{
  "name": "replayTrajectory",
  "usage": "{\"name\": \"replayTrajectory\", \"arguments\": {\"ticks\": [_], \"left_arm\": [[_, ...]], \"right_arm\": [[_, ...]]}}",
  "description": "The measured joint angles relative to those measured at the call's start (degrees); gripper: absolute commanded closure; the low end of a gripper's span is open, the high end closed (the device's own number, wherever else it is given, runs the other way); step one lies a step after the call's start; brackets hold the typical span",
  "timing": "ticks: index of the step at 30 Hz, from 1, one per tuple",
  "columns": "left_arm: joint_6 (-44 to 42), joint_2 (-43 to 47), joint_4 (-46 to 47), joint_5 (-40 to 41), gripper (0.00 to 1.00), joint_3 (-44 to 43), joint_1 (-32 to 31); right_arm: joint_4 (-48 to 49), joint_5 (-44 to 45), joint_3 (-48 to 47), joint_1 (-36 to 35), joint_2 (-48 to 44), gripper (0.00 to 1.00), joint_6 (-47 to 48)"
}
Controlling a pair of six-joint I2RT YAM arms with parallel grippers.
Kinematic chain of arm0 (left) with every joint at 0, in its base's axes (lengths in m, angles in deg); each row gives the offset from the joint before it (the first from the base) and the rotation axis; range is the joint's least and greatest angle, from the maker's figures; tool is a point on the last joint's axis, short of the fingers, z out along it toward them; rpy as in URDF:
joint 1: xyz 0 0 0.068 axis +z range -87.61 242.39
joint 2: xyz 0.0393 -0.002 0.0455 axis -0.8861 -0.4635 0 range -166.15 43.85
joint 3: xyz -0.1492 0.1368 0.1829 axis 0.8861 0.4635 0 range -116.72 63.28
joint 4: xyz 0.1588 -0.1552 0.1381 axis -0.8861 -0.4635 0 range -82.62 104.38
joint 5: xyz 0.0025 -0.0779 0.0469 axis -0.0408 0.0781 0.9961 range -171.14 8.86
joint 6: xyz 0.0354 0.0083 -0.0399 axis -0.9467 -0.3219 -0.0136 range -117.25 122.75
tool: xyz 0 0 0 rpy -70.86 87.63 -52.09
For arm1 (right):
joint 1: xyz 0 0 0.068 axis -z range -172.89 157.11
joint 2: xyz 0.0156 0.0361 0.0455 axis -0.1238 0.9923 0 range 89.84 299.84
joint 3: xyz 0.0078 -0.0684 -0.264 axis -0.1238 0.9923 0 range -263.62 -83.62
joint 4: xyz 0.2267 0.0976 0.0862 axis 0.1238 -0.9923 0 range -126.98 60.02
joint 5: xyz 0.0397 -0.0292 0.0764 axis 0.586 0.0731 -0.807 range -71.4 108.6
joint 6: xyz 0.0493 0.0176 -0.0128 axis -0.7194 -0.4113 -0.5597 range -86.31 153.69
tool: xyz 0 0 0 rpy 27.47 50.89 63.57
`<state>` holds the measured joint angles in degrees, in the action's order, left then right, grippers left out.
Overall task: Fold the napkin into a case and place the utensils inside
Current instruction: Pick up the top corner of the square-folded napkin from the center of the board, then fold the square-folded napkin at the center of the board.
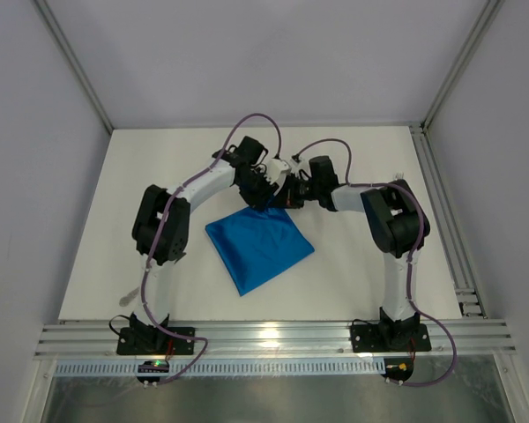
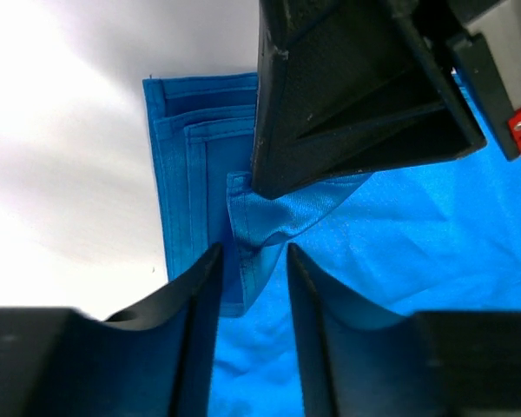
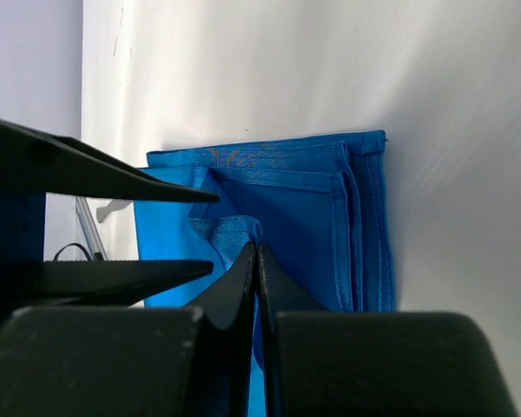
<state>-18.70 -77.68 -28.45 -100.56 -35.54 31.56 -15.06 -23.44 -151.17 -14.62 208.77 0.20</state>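
While our right gripper (image 3: 257, 261) pinches the thin bright-blue cloth napkin (image 1: 260, 242) mid-fold, our left gripper (image 2: 252, 261) seemingly stands open; next, we carry the fold across.

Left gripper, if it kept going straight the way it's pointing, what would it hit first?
The raised fold of the napkin, just ahead of the left gripper, pinched by the right gripper; its black fingers seem right behind, though depth is unclear.

The thin, bright blue cloth napkin (image 1: 260, 242) is lying folded into a layered, roughly four-sided shape near the middle of the white table (image 1: 335, 291), with one corner pointing toward the near edge. Its hemmed edges are stacking in parallel steps along one side. A small inner fold is puckering up off the layers beneath.
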Motion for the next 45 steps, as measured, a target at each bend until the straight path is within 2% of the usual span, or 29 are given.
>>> {"name": "replayTrajectory", "arguments": {"ticks": [1, 4, 10, 13, 19, 26, 29, 36, 45], "left_arm": [[0.28, 0.11, -0.04, 0.09, 0.54, 0.0, 0.17], [1.25, 0.94, -0.26, 0.07, 0.49, 0.02, 0.85], [4.13, 8.26, -2.67, -0.83, 0.49, 1.7, 6.29], [5.18, 13.16, -4.04, -0.96, 0.53, 4.39, 10.93], [6.51, 19.12, -5.9, 1.14, 0.64, 16.7, 19.06], [7.17, 19.19, -7.26, 1.88, 0.67, 25.16, 18.51], [7.85, 19.19, -6.84, 1.84, 0.68, 25.24, 18.47], [8.96, 18.56, -5.46, 2.01, 0.79, 25.24, 18.47], [9.14, 16.37, -4.0, 2.12, 0.84, 25.24, 18.49]], "right_arm": [[0.02, 0.15, 0.0, -0.09, 0.0, 0.96, 0.09], [-0.17, 1.01, 0.0, -0.74, -0.04, 0.96, 0.68], [-1.62, 3.8, 1.16, -3.39, -1.75, 0.96, 3.21], [-2.56, 5.42, 2.69, -4.98, -4.33, 0.96, 4.57], [-3.61, 10.34, 6.4, -9.94, -12.02, 0.96, 7.87], [-3.41, 14.45, 10.95, -17.46, -18.12, 0.96, 9.88], [-3.63, 15.58, 12.33, -19.63, -18.73, 0.96, 10.54], [-3.96, 16.94, 14.73, -24.44, -19.93, 0.96, 12.81], [-3.89, 18.12, 18.88, -30.34, -21.31, 0.96, 13.99]]}}
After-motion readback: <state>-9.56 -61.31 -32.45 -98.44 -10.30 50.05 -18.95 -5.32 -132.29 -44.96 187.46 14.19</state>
